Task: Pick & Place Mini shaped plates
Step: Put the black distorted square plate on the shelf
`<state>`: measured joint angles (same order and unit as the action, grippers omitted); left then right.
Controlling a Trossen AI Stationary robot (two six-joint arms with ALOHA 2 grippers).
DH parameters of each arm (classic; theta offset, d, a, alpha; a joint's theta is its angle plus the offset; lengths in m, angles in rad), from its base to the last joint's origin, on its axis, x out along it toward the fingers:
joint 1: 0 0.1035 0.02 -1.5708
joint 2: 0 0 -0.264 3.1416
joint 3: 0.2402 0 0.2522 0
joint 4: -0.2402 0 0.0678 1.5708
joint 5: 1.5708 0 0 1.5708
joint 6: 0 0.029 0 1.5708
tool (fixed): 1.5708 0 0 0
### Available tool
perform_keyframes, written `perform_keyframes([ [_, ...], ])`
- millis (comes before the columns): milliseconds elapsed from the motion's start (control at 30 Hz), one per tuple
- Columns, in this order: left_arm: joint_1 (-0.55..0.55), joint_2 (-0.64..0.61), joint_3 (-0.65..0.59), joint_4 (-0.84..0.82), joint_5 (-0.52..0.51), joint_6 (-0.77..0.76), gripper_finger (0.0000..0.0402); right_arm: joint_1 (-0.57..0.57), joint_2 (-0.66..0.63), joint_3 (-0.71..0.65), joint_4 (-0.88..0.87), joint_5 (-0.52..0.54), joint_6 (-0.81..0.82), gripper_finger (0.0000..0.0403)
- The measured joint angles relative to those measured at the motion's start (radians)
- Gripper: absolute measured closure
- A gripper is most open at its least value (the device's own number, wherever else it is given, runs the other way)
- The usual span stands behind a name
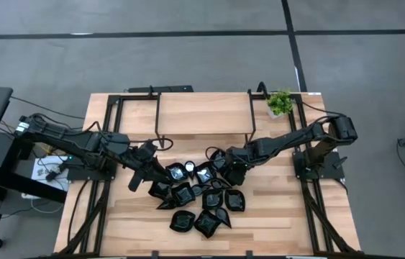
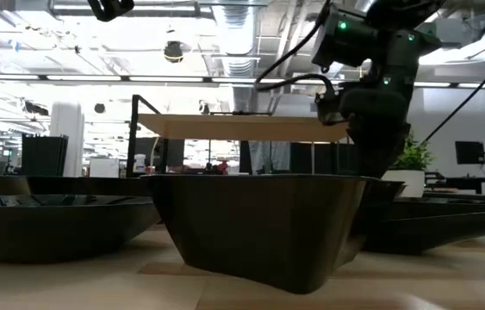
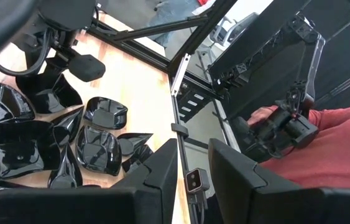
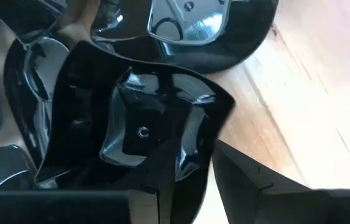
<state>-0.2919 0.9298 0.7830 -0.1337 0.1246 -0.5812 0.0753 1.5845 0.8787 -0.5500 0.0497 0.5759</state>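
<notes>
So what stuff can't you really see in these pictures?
- Low view: one black plate right at the camera blocks most of the pile behind it.
- High view: the left claw and right claw are dark against the black plates, so any grip is unclear.
- Right wrist view: the fingers hide part of a square plate.
- Left wrist view: a person's red sleeve is cut by the edge.

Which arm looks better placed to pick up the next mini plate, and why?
Probably the right: the right gripper is down among the black mini plates, one directly under its fingers; the left gripper sits at the pile's edge.
</notes>
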Motion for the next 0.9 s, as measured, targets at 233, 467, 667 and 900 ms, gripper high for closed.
perform_keyframes([
  [233,0.0,0.0,0.0,0.0,0.0,0.0,0.031,0.0,0.004,0.0,0.005,0.0,0.0,0.0308],
  [467,0.0,0.0,0.0,0.0,0.0,0.0,0.0309,0.0,0.005,0.0,0.005,0.0,0.0,0.0342],
  [667,0.0,0.0,0.0,0.0,0.0,0.0,0.031,0.0,0.005,0.0,0.005,0.0,0.0,0.0357],
  [900,0.0,0.0,0.0,0.0,0.0,0.0,0.0309,0.0,0.005,0.0,0.005,0.0,0.0,0.0373],
])
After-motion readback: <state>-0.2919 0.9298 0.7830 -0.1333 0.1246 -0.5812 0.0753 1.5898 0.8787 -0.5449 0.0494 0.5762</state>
